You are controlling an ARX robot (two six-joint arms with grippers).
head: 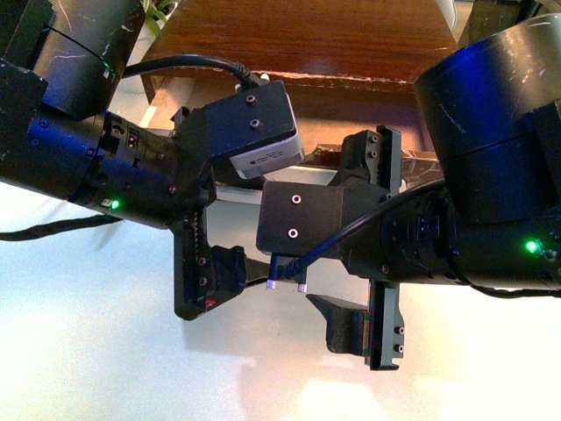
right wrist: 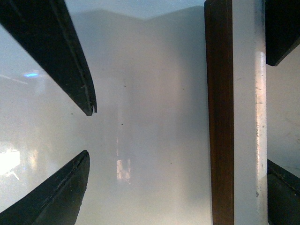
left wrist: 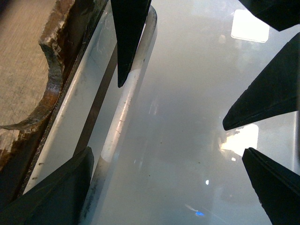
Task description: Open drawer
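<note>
Your drawer point(left wrist: 79, 28) sits at the far centre of the scene. It is dark-brown wood with a whitish, scuffed front. A worn half-round notch point(left wrist: 54, 86) cuts its top edge, and the pale interior point(left wrist: 23, 47) shows behind it. The long white bar handle point(left wrist: 125, 108), scratched, runs along the front.

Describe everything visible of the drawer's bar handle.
The handle is a long, round white bar, glossy and scuffed, running along the drawer front beside its worn half-round notch. The left pincer, open, has fingers toward either end of the visible stretch, one overlapping it; contact cannot be told. In the right wrist view it lies beside a dark-brown wood strip.
</note>
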